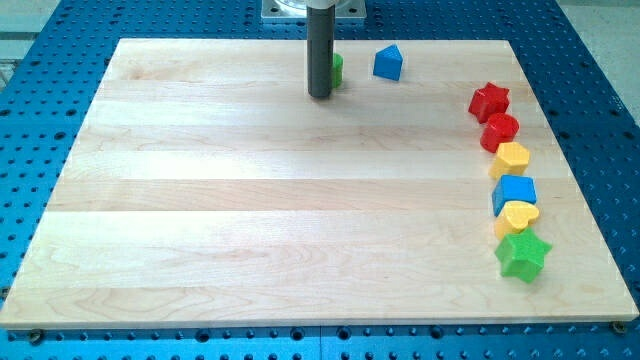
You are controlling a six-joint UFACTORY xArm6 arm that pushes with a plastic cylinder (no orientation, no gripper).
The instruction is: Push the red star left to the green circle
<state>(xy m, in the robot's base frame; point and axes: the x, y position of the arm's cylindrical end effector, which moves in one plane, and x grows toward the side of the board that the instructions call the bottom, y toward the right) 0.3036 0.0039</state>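
Observation:
The red star (pixel 489 100) lies near the board's right edge, at the top of a column of blocks. The green circle (pixel 336 69) sits near the top edge at mid-board, mostly hidden behind my rod. My tip (pixel 320 95) rests on the board just left of and slightly below the green circle, touching or nearly touching it. The red star is far to the right of my tip.
A blue triangular block (pixel 388 63) sits right of the green circle. Below the red star run a red circle (pixel 500 130), a yellow block (pixel 511 159), a blue block (pixel 515 192), a yellow heart (pixel 517 217) and a green star (pixel 523 255). The wooden board (pixel 250 200) lies on a blue perforated table.

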